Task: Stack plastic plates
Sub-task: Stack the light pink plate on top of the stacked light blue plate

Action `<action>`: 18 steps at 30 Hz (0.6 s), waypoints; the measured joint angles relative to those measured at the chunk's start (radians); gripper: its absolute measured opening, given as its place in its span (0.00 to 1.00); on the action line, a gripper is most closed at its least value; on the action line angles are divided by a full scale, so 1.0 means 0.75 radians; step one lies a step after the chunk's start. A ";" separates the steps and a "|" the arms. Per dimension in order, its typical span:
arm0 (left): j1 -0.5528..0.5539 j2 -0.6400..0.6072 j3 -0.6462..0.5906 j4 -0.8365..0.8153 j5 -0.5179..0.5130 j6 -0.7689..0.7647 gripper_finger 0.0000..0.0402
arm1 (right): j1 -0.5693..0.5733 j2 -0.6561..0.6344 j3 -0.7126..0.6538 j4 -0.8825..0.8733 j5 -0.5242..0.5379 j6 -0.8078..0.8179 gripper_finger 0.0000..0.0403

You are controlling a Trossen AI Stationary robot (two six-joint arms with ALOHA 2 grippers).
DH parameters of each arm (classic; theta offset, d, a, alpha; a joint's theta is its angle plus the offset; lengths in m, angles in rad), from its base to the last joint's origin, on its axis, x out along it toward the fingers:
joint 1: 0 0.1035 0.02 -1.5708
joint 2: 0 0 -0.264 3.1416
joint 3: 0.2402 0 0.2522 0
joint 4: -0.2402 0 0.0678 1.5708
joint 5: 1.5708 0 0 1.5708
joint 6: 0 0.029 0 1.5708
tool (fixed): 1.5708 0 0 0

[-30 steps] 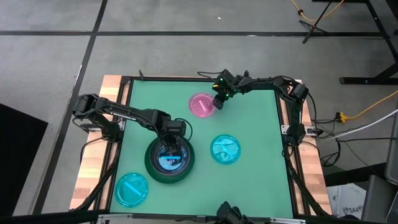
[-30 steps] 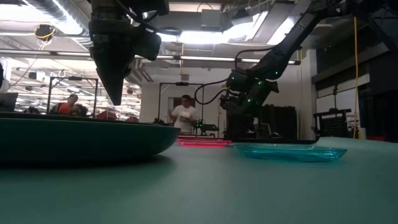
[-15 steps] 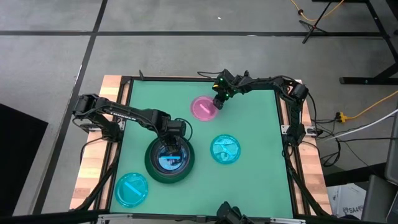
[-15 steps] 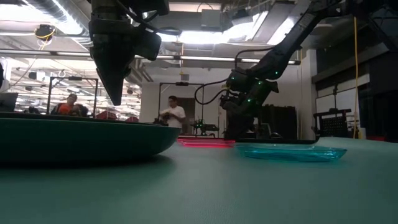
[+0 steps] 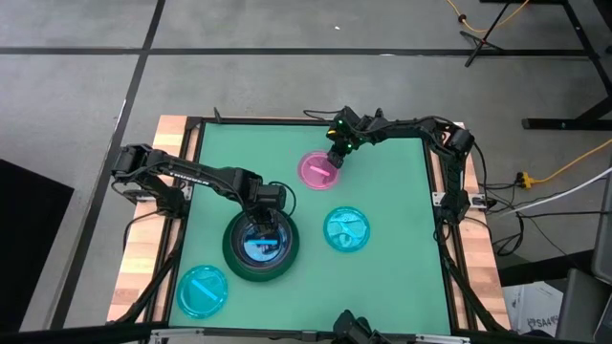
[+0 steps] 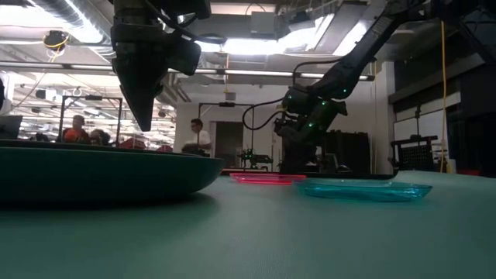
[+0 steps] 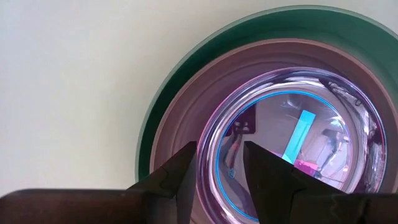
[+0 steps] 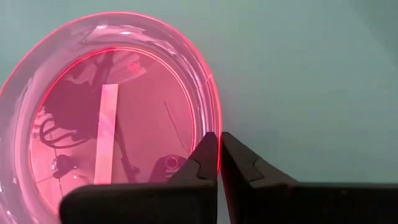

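A small translucent pink plate (image 5: pixel 316 170) (image 6: pixel 267 177) (image 8: pixel 112 137) lies flat on the green mat at the table's far middle. My right gripper (image 5: pixel 334 159) (image 8: pixel 219 135) is shut on its rim. A stack (image 5: pixel 260 244) sits nearer the left. In it, a large dark green plate (image 7: pixel 155 118) holds a pink plate (image 7: pixel 186 106) and small translucent plates (image 7: pixel 292 137). My left gripper (image 5: pixel 265 212) (image 7: pixel 221 163) (image 6: pixel 144 120) hovers open just above this stack and touches nothing. Two cyan plates lie apart on the mat: one (image 5: pixel 346 229) (image 6: pixel 364 189) and another (image 5: pixel 202 290). My right gripper pinches the pink plate's raised rim (image 8: pixel 214 118) between its two fingertips, one inside the rim and one outside. The rim section is on the plate's far-right side. The fingers come from above, slanting down. The plate's bottom stays on the mat.
The mat is framed by a black rail (image 5: pixel 196 172) and wooden side strips. Open mat lies between the stack and the pink plate. In the low view, people stand in the room far behind the table.
My right gripper has shut on the pink plate's rim, and the plate has shifted a short way along the mat toward the near edge and slightly right. The plate has stayed flat.
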 joint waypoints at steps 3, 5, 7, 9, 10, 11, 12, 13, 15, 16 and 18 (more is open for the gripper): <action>0.000 -0.001 0.000 0.000 0.000 0.000 0.31 | 0.006 0.000 0.000 0.000 0.000 -0.023 0.00; 0.000 -0.002 0.000 0.000 0.000 0.000 0.31 | 0.010 0.000 0.000 0.002 0.001 -0.027 0.00; 0.004 -0.002 0.000 0.000 0.001 0.000 0.31 | 0.022 0.000 0.000 0.011 0.001 -0.049 0.00; 0.010 -0.003 0.000 0.000 0.000 0.000 0.31 | 0.038 0.000 0.000 0.032 0.002 -0.062 0.00; 0.013 -0.003 0.000 0.000 0.000 0.000 0.31 | 0.048 0.000 -0.001 0.048 0.000 -0.065 0.00; 0.019 -0.004 0.000 0.000 0.000 0.000 0.31 | 0.057 0.001 -0.001 0.066 -0.001 -0.065 0.00; 0.023 -0.004 0.000 0.000 0.000 0.000 0.31 | 0.068 0.001 -0.001 0.083 0.000 -0.066 0.00; 0.028 -0.004 0.000 -0.001 0.001 -0.001 0.31 | 0.078 0.001 -0.001 0.098 -0.001 -0.067 0.00; 0.036 -0.004 0.000 -0.001 0.000 -0.001 0.31 | 0.097 0.001 -0.001 0.132 -0.002 -0.068 0.00; 0.040 -0.013 0.000 -0.004 0.000 0.000 0.31 | 0.106 0.001 -0.001 0.148 -0.002 -0.068 0.00; 0.045 -0.027 0.001 -0.004 0.000 0.000 0.31 | 0.123 0.001 -0.001 0.177 -0.005 -0.068 0.00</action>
